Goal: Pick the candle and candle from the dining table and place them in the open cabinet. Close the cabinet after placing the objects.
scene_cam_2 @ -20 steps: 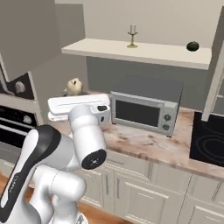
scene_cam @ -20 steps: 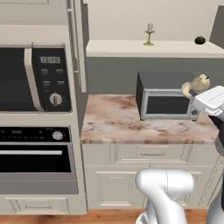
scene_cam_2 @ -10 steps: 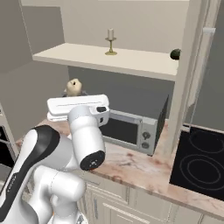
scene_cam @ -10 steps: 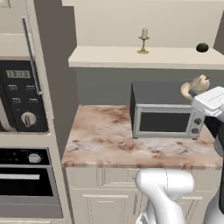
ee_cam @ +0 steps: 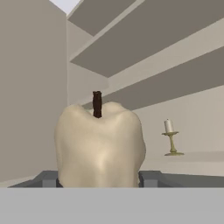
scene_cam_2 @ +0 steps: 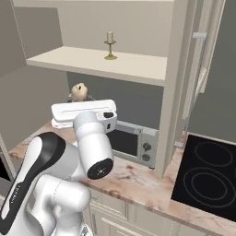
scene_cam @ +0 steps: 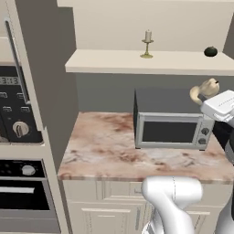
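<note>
A: Where is the stubby candle [ee_cam: 99,146]?

B: Between the two dark fingertips [ee_cam: 150,178] of the tool [ee_cam: 99,180]. The jaws are partly closed, one tip on each side of the wax, and the candle is tilted well over with its dark wick end leaning back toward the robot. In the base views it shows at the front of the white hand, raised above the microwave [scene_cam: 170,124] and below the shelf level.

A: And the other candle?

B: The candle on the brass candlestick [scene_cam: 147,44] stands upright on the cream shelf [scene_cam: 114,62] of the open cabinet. A small dark round thing [scene_cam: 210,51] sits well to its right on the same shelf. In the hand view the candlestick appears to the right of the held candle, farther back.

A: The cabinet door?

B: A tall cream door [scene_cam_2: 182,73] with a long metal bar handle [scene_cam_2: 199,60] stands open at the right of the shelf in the right base view.

A: Any writing or brand to read?

B: The wall oven [scene_cam: 16,105] at left has a small display, but its digits are too blurred to read. I can make out no labels on the microwave.

A: What is below?

B: The pink-brown marbled counter [scene_cam: 105,146] carries the microwave, and a black cooktop [scene_cam_2: 207,177] lies at right.
</note>
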Tool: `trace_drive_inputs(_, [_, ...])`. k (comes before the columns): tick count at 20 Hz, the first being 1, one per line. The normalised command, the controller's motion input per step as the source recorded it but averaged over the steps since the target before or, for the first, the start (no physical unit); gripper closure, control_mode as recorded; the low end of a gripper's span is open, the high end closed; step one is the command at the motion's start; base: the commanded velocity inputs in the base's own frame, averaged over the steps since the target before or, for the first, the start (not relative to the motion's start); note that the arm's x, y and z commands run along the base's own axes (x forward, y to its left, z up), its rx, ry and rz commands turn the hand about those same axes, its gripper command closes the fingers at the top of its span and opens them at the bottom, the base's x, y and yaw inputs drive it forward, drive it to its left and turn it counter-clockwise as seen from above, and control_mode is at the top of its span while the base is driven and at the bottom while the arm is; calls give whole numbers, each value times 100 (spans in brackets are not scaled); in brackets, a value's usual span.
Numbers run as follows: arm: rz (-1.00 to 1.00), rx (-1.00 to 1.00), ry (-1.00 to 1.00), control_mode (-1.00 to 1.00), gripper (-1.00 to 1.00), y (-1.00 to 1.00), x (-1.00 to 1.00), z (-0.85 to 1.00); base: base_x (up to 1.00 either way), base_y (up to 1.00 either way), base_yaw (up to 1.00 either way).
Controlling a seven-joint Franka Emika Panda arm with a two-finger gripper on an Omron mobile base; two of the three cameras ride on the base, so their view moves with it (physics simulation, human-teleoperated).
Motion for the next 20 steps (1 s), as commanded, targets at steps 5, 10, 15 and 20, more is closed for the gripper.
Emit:
trace_drive_inputs(5, [0,0,0,100,100,0,0,0,51,-22,0])
trace_drive_inputs(10, [0,0,0,100,100,0,0,0,-39,-38,1])
trace_drive_inputs(15, [0,0,0,100,100,0,0,0,-28,-10,2])
trace_drive_inputs(20, [0,0,0,100,100,0,0,0,4,-11,0])
